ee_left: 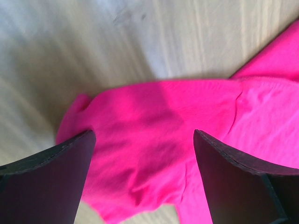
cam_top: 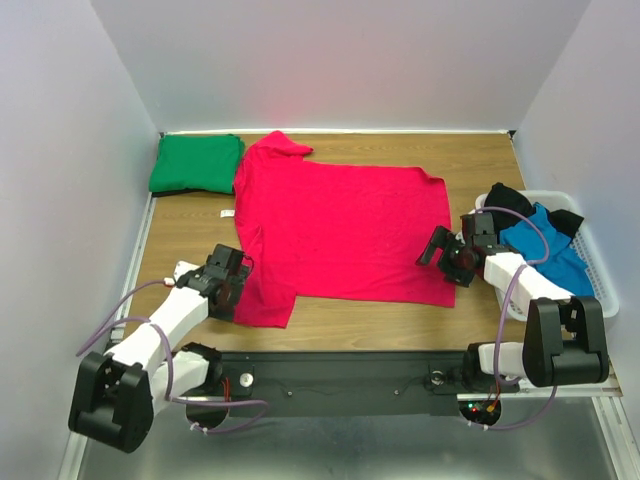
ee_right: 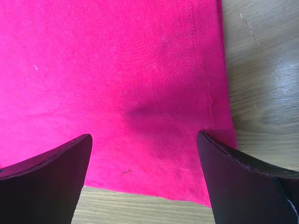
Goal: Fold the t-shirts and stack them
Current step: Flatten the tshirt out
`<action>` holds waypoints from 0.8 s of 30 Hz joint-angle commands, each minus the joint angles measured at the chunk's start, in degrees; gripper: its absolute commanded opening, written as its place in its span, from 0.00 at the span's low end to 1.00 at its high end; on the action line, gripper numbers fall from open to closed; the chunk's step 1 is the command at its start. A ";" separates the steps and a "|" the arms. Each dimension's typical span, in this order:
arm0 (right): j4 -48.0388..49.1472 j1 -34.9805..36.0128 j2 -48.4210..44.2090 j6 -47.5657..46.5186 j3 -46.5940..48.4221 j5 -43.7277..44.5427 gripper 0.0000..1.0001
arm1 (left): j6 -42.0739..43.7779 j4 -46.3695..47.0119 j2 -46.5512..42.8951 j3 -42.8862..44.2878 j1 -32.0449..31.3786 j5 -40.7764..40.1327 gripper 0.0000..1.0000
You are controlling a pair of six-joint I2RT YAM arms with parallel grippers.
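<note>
Saw a folded green shirt (cam_top: 196, 163) at the far left corner. Found the left gripper (cam_top: 228, 284), jaws apart, over a sleeve of the red shirt (cam_top: 340, 230) spread flat mid-table, and the right gripper (cam_top: 448, 258), likewise apart, over its near hem corner. Noted blue (cam_top: 545, 250) and black (cam_top: 510, 200) shirts in the basket (cam_top: 600, 290) at the right edge.

The overhead camera sits above and behind the arm bases, looking down on the whole wooden table (cam_top: 400, 322). Both wrist cameras hang close, facing down between their dark fingers (ee_left: 42, 182); all three share the crimson red cloth t-shirt (cam_top: 340, 225).
</note>
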 commanded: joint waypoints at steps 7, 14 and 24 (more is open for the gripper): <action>0.12 -0.13 -0.41 -0.84 1.23 0.40 1.00 | -0.71 -8.19 -5.45 0.99 -1.43 3.34 0.99; 0.12 -0.13 -0.23 -1.02 1.41 0.05 1.00 | -0.89 -13.63 -0.44 6.70 -2.66 -3.06 0.98; 0.12 -0.13 -0.67 -1.72 1.32 -0.83 1.00 | 12.02 -6.45 7.90 14.17 -1.88 -7.64 0.97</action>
